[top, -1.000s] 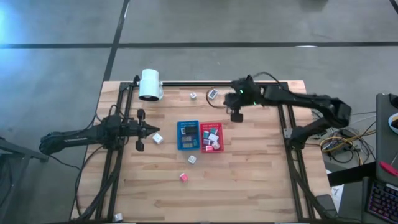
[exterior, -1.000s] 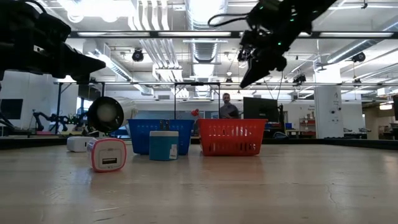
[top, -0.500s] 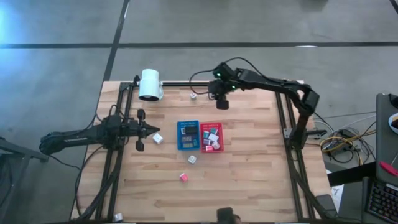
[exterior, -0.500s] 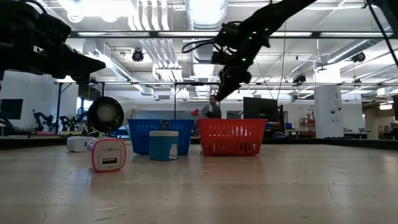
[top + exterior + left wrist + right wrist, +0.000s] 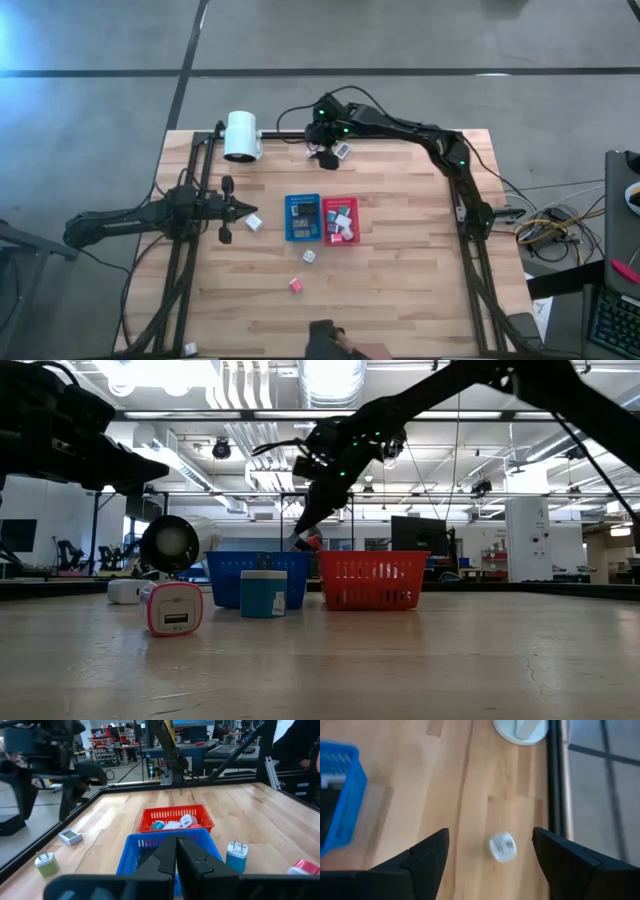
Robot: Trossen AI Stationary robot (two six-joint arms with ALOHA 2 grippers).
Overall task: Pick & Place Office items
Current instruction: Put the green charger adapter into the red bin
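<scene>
My right gripper [image 5: 322,155] hovers open near the table's far edge, pointing slantwise down. In its wrist view a small white cube [image 5: 502,846] lies on the wood beyond the open fingers [image 5: 427,860], untouched. A small flat item [image 5: 342,150] lies just right of the gripper. The blue tray [image 5: 302,217] and the red tray [image 5: 340,220] stand side by side at mid-table with small items in them. My left gripper [image 5: 240,208] waits shut left of the blue tray, next to a white cube [image 5: 253,222]. Another cube [image 5: 309,256] and a pink one [image 5: 295,285] lie nearer.
A big white cylinder [image 5: 242,135] lies at the far left corner, close to the right gripper. Black frame rails [image 5: 460,200] run along the table's sides and far edge. A dark shape [image 5: 325,340] shows at the near edge. One small item [image 5: 190,348] sits at the near left corner.
My right gripper has swept toward the table's left along the far edge, sinking a little and tipping further down, to a place above the white cube. Its fingers have gone from shut to open on the way.
</scene>
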